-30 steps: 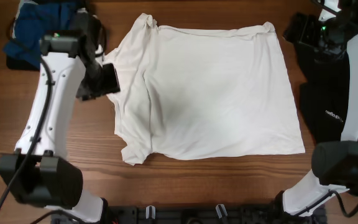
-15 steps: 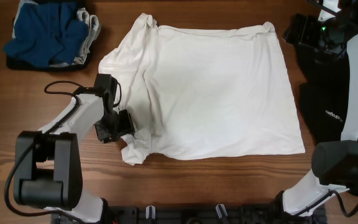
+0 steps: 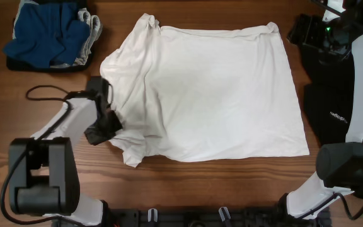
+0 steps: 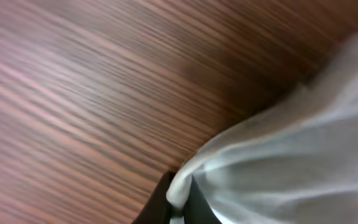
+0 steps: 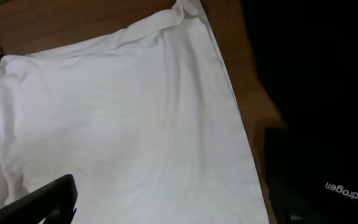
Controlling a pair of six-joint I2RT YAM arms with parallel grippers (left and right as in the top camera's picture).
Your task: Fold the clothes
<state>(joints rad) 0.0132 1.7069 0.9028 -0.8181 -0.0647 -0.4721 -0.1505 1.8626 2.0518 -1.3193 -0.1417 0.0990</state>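
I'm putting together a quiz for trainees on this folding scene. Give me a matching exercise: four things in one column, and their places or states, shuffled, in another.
Things
1. white T-shirt
2. blue clothes
3. black garment
4. left hand

Places or states
A. bunched in the far left corner of the table
B. shut on the white shirt's edge
C. spread flat in the middle
D. at the right side, with small white lettering

Pairs: 1-C, 2-A, 3-D, 4-B
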